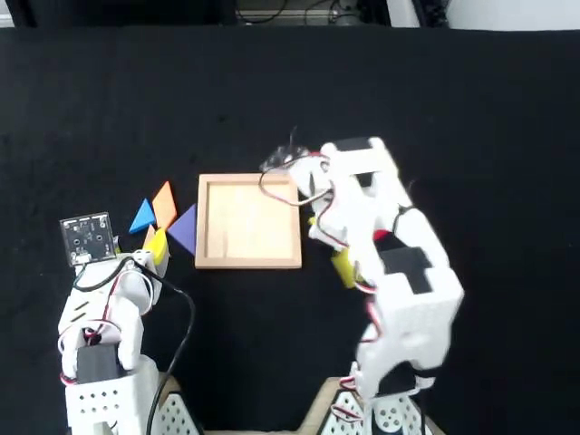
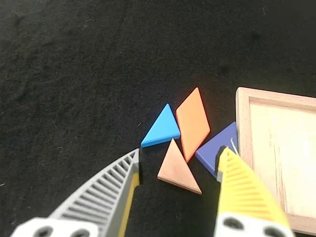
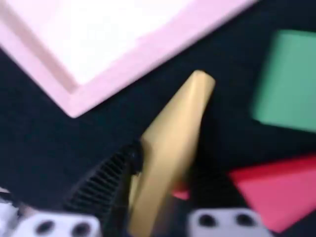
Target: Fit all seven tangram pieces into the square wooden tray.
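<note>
Square wooden tray [image 1: 249, 263] lay at the centre of the high view on the black cloth table [image 1: 453, 109], its pale floor fully exposed.

Four pieces were grouped just left of the tray:
- The indigo triangle [image 1: 184, 228] sat nearest, its edge against or just beside the tray's left rim.
- The orange parallelogram [image 1: 164, 204] lay up and left of the indigo triangle.
- The blue triangle [image 1: 142, 216] lay further left, beside the parallelogram.
- The tan triangle [image 2: 177, 170] lay below these two, its point close to the parallelogram's lower edge.

The green piece [image 3: 289, 81] and the red piece [image 3: 276, 190] rested flat on the cloth near one corner of the tray, apart from its rim.

The left gripper [image 2: 180, 152] was at the lower left of the high view, above the group of four. Its claw was spread wide, with nothing clamped. The tan triangle lay between the grey finger [image 2: 118, 180] and the yellow finger [image 2: 242, 187]. Contact with the cloth could not be confirmed.

The right gripper [image 3: 192, 94] stood right of the tray, close to its lower right corner. Its claw was narrow; whether it was holding anything could not be told.
</note>
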